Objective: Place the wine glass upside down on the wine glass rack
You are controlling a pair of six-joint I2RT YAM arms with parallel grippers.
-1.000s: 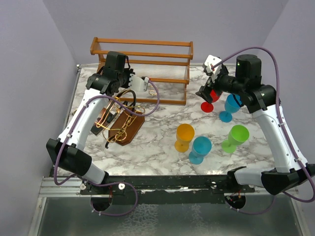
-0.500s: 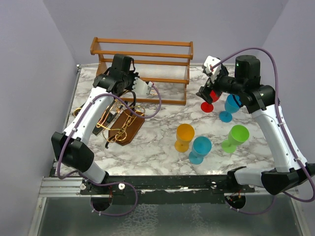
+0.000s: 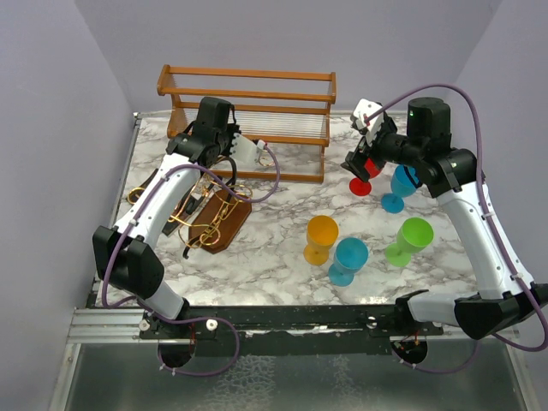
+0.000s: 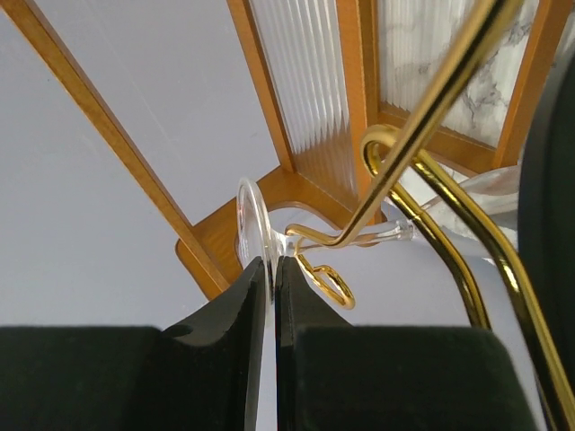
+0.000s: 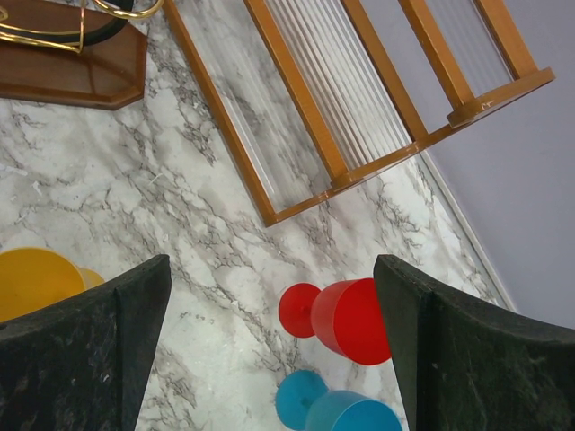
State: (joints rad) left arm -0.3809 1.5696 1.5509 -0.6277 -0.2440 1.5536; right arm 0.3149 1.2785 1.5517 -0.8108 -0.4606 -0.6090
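the left claw [image 4: 271,265] is pressed almost together, pinching the thin round foot of the clear stemmed wine glass [image 4: 254,224] edgewise between its fingertips. from the claw the stem runs off to the right, crossing a curl of the gold wire rack on its dark brown wooden base [image 4: 422,117]. the bowl shows only as a pale blur further right, behind the wire. whether the stem already sits inside a loop or only lies against it cannot be told.

over the last second the left wrist has swung away from the left side of the rack. it now sits slightly lower and to the right, close to the orange-brown wooden slatted frame [image 3: 248,86], which fills the space just beyond the claw. that probably means the glass is being fed along the wire into its slot. it is brought to the rack but not yet let go, so the task looks late but unfinished.

the right claw [image 5: 269,269] has barely moved. it hangs spread wide, holding nothing, with a red plastic goblet [image 5: 350,319] directly below it on the white marbled surface [image 3: 282,248].
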